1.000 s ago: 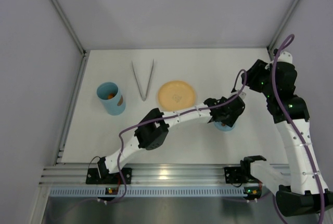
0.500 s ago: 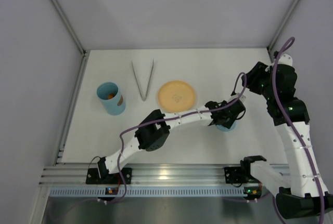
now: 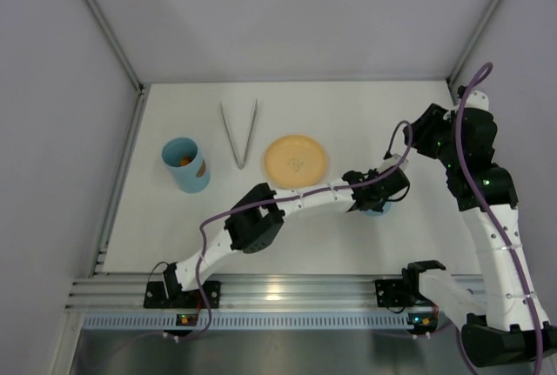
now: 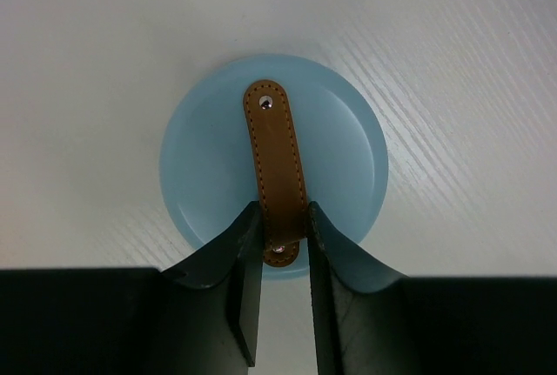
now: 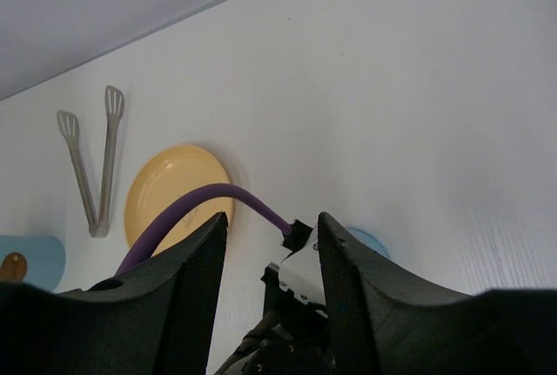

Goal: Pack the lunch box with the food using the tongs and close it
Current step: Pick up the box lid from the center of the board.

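The round blue lid (image 4: pixel 209 157) lies flat on the table at the right, its brown strap knob (image 4: pixel 277 153) running toward me. My left gripper (image 4: pixel 280 218) is shut on the near end of that knob. From above, the left gripper (image 3: pixel 379 190) covers most of the lid (image 3: pixel 374 211). The lunch box tub (image 3: pixel 184 166) stands open at the far left, with orange food (image 3: pixel 184 161) inside. The silver tongs (image 3: pixel 238 134) lie to the right of it on the table. My right gripper (image 5: pixel 271 227) hovers open and holds nothing, above the left wrist.
A flat orange plate (image 3: pixel 296 157) sits between the tongs and the lid, bare of food. The left arm stretches across the table in front of it. A purple cable (image 5: pixel 200 205) loops off the left wrist. Walls enclose the table on three sides.
The left gripper's fingers have closed onto the lid's brown knob and settled slightly lower over the lid. The right arm has barely moved.
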